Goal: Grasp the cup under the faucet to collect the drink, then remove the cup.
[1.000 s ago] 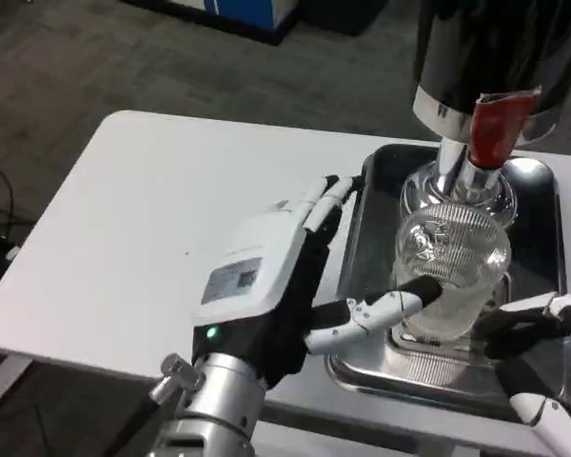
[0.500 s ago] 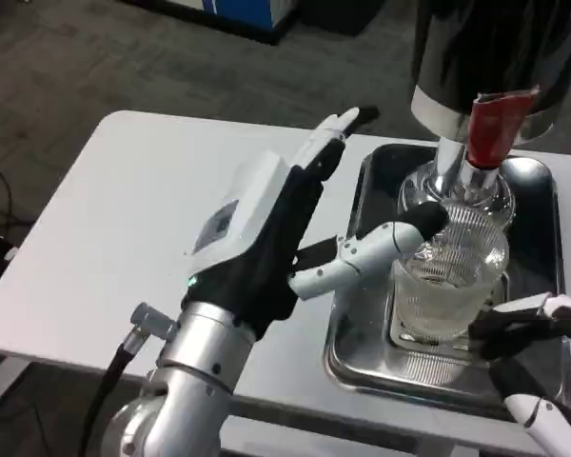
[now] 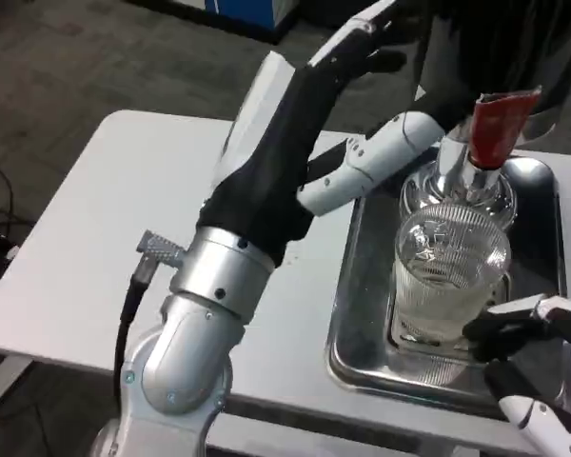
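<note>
Standing on the metal tray [image 3: 354,286] at the right side of the white worktop [image 3: 124,219], the ribbed clear cup [image 3: 449,276] sits upright right below the chrome faucet [image 3: 460,171], whose red lever [image 3: 495,129] hangs from the dark dispenser body [image 3: 495,48] above. Some pale liquid shows in the cup's lower part, though how full it is I cannot tell through the ribbing.

Up in the air over the worktop's middle, the left hand [image 3: 333,114] is lifted high, its fingers stretched out and apart and holding nothing. Its thumb reaches toward the faucet's neck and looks close to it; whether it touches I cannot make out. The silver forearm [image 3: 186,333] rises steeply from the near edge.

At the lower right, the right hand [image 3: 528,367] is beside the cup's base, black fingertips [image 3: 483,328] pointing at the glass. They look very near or just against it, but a firm hold is not plain to see.

No brand, label or writing is readable on the cup, the lever or the dispenser. A blue cabinet [image 3: 243,9] stands on the grey floor [image 3: 67,67] behind.
</note>
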